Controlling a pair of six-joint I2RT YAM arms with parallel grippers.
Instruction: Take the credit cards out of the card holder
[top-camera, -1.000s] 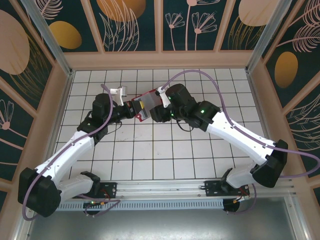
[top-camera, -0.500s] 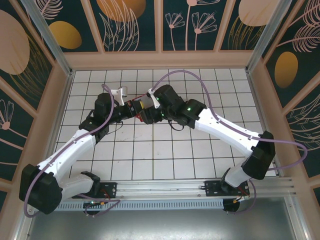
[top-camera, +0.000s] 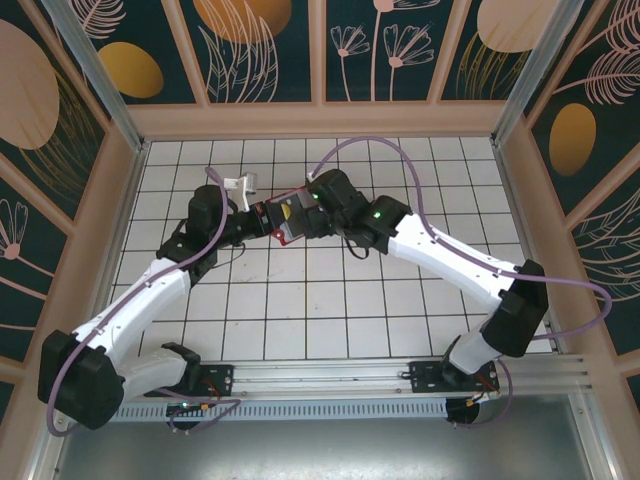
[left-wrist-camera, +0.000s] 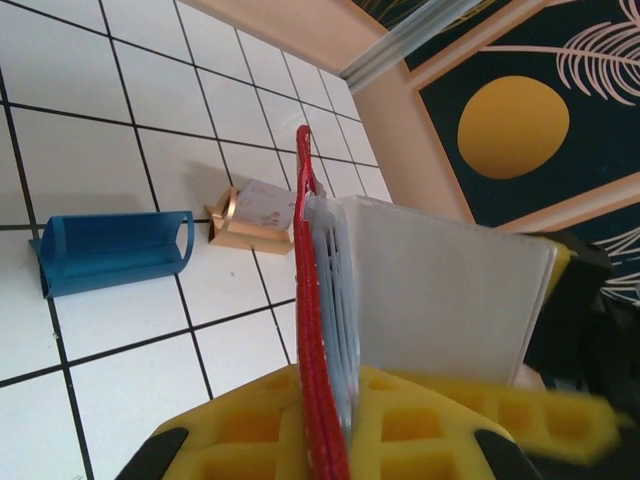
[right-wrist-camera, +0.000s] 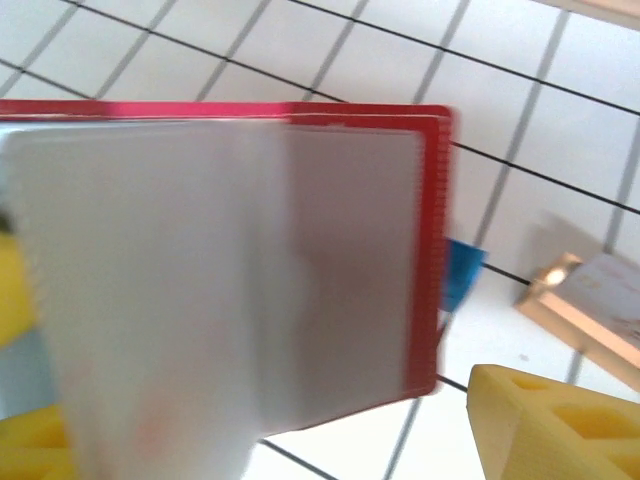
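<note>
The left claw (left-wrist-camera: 322, 430) is clamped on the card holder (left-wrist-camera: 312, 330), gripping its red cover edge-on between the yellow pads and holding it up off the worktop (left-wrist-camera: 80, 120). The greyish pockets fan out to the claw's right side. A pale leaf (left-wrist-camera: 430, 290) stands outermost; I cannot tell whether it is a card or a pocket sleeve. The credit cards, as far as I can judge, are not yet out.

The right claw (top-camera: 303, 207) stands with its jaws apart, just ahead of the holder's open face. One yellow finger (right-wrist-camera: 545, 420) sits below the holder's red corner and grips nothing.

The step in hand looks like lining up for a pinch on a card edge. To do it well, the right claw should straddle a single card, not a whole sleeve, and pull along the pocket's open side while the left claw holds firm. Catching the soft plastic would only drag the holder.

Beyond the left claw's tips, a blue block (left-wrist-camera: 115, 250) and a copper block (left-wrist-camera: 250, 220) lie on the worktop, well clear.

Compared with a second ago, the right arm has swung in toward the left claw and its jaws have widened. The left claw has barely shifted.
</note>
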